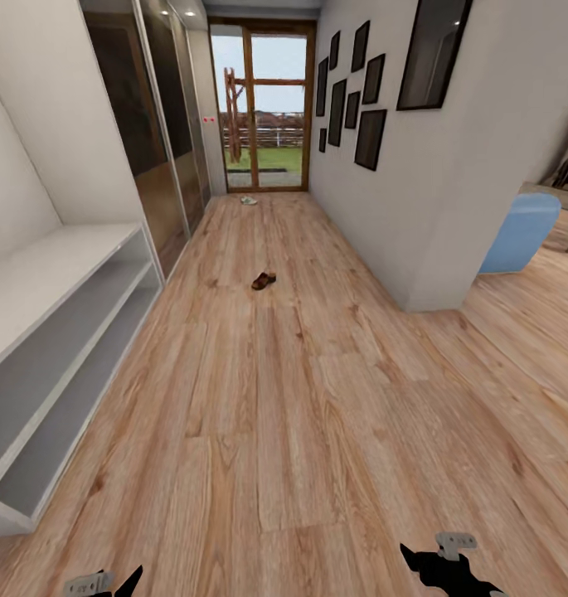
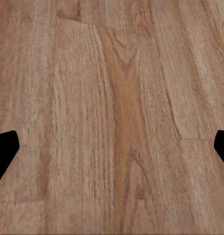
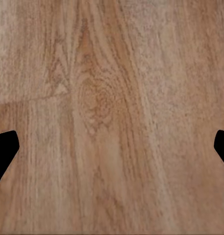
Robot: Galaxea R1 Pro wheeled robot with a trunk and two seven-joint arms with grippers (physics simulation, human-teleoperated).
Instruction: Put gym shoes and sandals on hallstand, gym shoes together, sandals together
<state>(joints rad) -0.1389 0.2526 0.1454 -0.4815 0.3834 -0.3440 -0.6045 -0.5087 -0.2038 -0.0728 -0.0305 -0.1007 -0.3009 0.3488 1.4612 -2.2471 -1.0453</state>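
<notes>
Corridor floor (image 1: 317, 414): one sandal (image 1: 264, 281); hallstand (image 1: 60, 332) shelves bare.

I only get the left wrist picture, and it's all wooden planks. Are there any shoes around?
Observer: Yes. The head view shows a brown sandal lying on the corridor floor, well ahead of the robot.
Operator: Only that one?
Observer: A pale shoe lies farther off, near the glass door; it is too small to identify.
Operator: Where would they go?
Observer: The hallstand stands along the robot's left, its bench top and shelves bare.
Operator: Is the other hand holding something?
Observer: No, the right gripper is open over bare planks.
</notes>
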